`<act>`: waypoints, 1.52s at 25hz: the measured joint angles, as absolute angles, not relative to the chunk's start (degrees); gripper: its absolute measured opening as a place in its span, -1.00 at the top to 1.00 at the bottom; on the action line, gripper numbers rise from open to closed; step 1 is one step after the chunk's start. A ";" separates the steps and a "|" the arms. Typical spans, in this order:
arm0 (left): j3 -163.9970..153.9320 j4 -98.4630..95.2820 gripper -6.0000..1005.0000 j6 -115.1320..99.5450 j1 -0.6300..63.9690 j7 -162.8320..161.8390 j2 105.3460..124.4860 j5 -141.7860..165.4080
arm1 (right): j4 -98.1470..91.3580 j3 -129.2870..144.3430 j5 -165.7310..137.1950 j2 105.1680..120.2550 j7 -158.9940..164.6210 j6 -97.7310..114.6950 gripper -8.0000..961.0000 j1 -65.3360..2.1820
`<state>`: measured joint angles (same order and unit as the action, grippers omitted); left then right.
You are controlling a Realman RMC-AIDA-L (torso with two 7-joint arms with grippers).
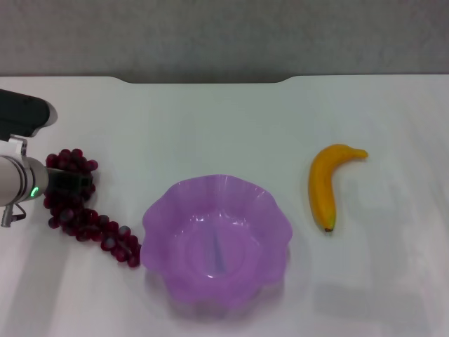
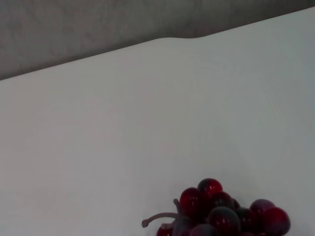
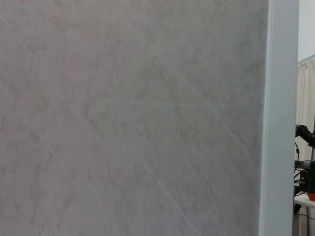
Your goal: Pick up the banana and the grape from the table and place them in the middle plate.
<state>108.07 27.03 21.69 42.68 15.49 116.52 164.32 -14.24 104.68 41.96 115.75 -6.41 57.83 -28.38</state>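
1. Left tool (image 1: pixel 70 184): enters from the robot's left in the head view and sits over the upper part of the grape (image 1: pixel 78 203). Its dark tip overlaps the bunch; whether it is apart, together or clamped on the grape — cannot tell.
2. The grape: lies on the white table (image 1: pixel 224 119), a long bunch whose lower end reaches the left rim of the middle plate (image 1: pixel 280 225). The left wrist view shows a few berries and a stem end.
3. The middle plate: purple, scalloped, centre front of the table.
4. The banana (image 1: pixel 324 184): on the table, right of the plate, apart from it.
5. Right tool: not seen; the right wrist view faces a grey wall (image 3: pixel 133 118).
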 joint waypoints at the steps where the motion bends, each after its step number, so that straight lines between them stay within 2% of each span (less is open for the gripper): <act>1: 107.85 27.01 -0.67 21.55 42.68 15.39 116.54 164.19 | -14.24 104.68 41.97 115.75 -6.41 57.83 -0.86 -28.38; 7: 107.75 26.89 -0.63 21.16 42.63 15.27 116.54 164.20 | -14.24 104.68 42.00 115.75 -6.07 57.83 -0.86 -28.38; 13: 107.75 26.89 -0.15 20.50 42.54 14.98 116.69 164.07 | -14.12 104.68 41.78 115.75 -4.53 57.83 -0.86 -28.39; 19: 107.75 26.89 -0.01 20.43 42.55 15.11 116.81 164.23 | -14.01 104.68 41.74 115.75 -4.33 57.83 -0.86 -28.30; 38: 107.57 27.25 0.18 20.31 42.54 15.26 116.91 164.00 | -13.85 104.67 41.74 115.75 -4.30 57.83 -0.86 -28.30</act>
<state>107.57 27.25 20.31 42.53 15.26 116.91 164.00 -13.85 104.67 41.74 115.75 -4.30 57.83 -28.30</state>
